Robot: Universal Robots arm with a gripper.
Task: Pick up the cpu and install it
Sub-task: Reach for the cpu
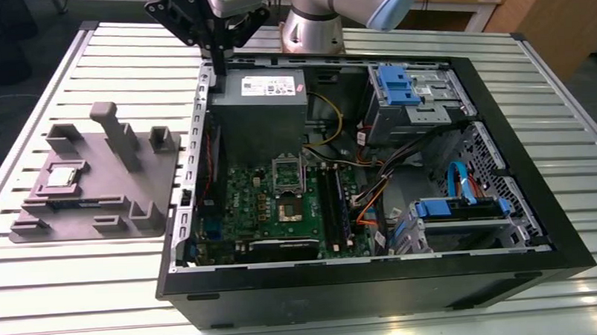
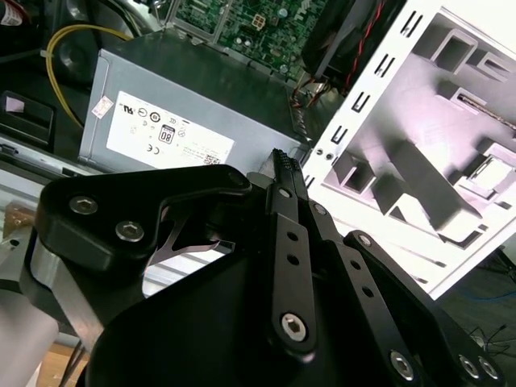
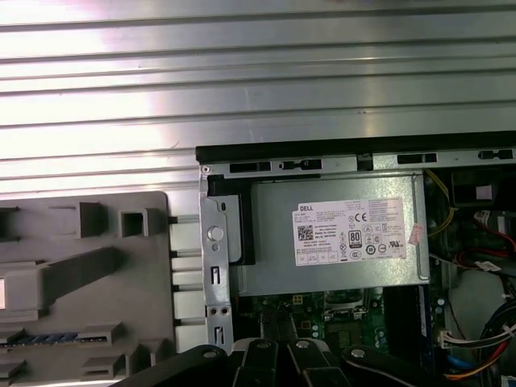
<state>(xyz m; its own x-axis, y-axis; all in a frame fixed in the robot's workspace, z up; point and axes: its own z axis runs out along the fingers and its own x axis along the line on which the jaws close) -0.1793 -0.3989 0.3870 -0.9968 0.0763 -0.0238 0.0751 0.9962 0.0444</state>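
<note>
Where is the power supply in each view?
Exterior view: power supply at the case's far end, beside the gripper.
First wrist view: power supply inside the case, fixture alongside.
Second wrist view: power supply beyond the gripper.
Shared landmark: its white label.

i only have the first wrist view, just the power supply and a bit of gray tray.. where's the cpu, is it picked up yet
Observer: Not picked up. In the exterior view the cpu lies flat on the gray fixture, outside the computer case, on the exterior view's left of it.
Operator: ok and where's the gripper vs that
Observer: The gripper hangs over the case's corner by the power supply, well apart from the cpu. In the second wrist view its fingers meet at the tips with nothing between them.
</note>
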